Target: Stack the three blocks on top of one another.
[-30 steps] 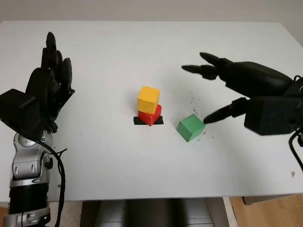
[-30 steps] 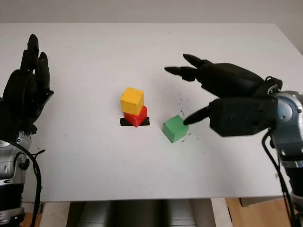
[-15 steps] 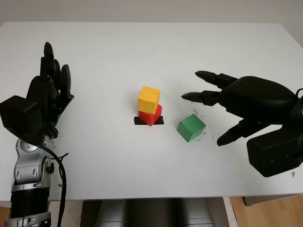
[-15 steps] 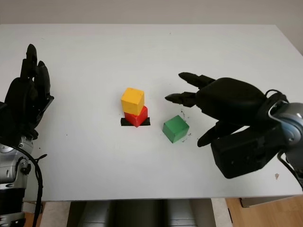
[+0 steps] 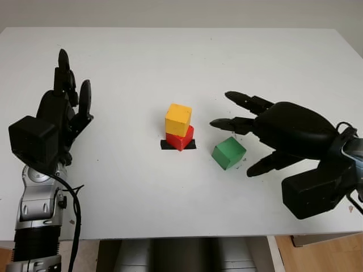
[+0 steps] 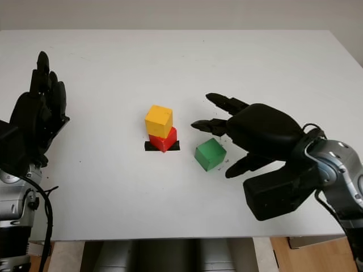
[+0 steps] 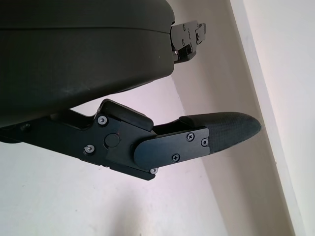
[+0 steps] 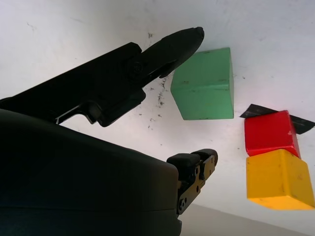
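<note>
The fingers (image 5: 238, 123) of the right hand (image 5: 283, 133) are spread apart around open space, pinching nothing: two are held just beyond the green block (image 5: 228, 153) on its far side, and the thumb is set near the block's right side, on the near side. No finger can be seen touching the block. The green block itself is lying on the white table (image 5: 170, 62), just to the right of the two-block stack and slightly nearer the robot, apart from it.

The stack is taken as the landmark: a yellow block (image 5: 178, 119) is seated on a red block (image 5: 180, 137), turned a little against it, and the red block is placed on a black mark (image 5: 165, 145) on the table. Two of the three blocks are thus judged to be stacked already. What is left is for the green block to be grasped, lifted and set on the yellow one.

Well to the left of the stack, the left hand (image 5: 61, 113) is held open and upright, with nothing in it.
</note>
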